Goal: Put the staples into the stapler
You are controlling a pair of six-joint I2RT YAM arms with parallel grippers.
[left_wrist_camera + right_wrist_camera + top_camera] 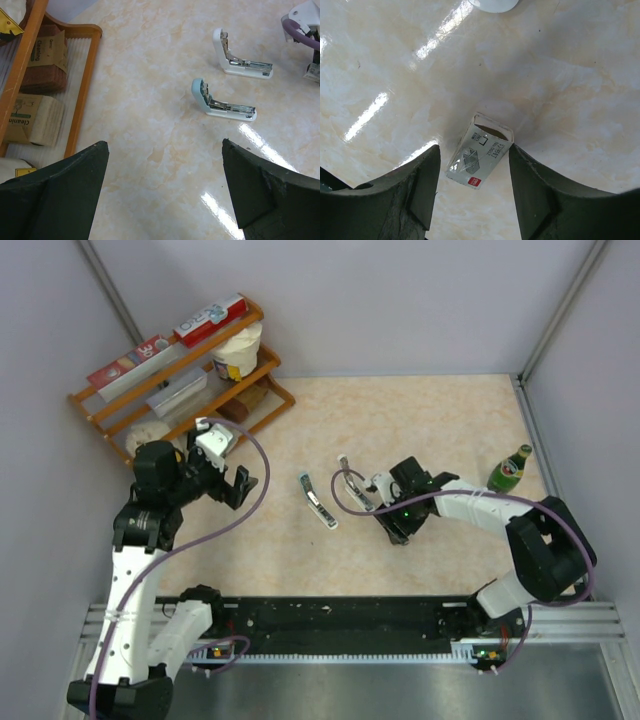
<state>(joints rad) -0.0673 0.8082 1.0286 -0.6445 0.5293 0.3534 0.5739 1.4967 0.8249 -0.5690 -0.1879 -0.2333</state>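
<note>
Item 1, staples (479,157): I logged one small whitish packet with dark print and a red mark, lying flat on the table (420,420), tilted, its open end pointing away from the wrist camera.

Item 2, right gripper (475,150): lowered over the packet, fingers part-spread on either side of it. One finger sat at the packet's corner, but I could not tell whether it touched.

Item 3, left gripper (164,142): jaws spread wide, holding nothing, raised above the table near the wooden rack (84,90).

Item 4, light blue stapler (222,102): hinged open on the table between the two arms.

Item 5, white stapler (240,57): also hinged open, just beyond the blue one and near the right arm.

Item 6, green bottle (508,470): upright at the table's right edge.
</note>
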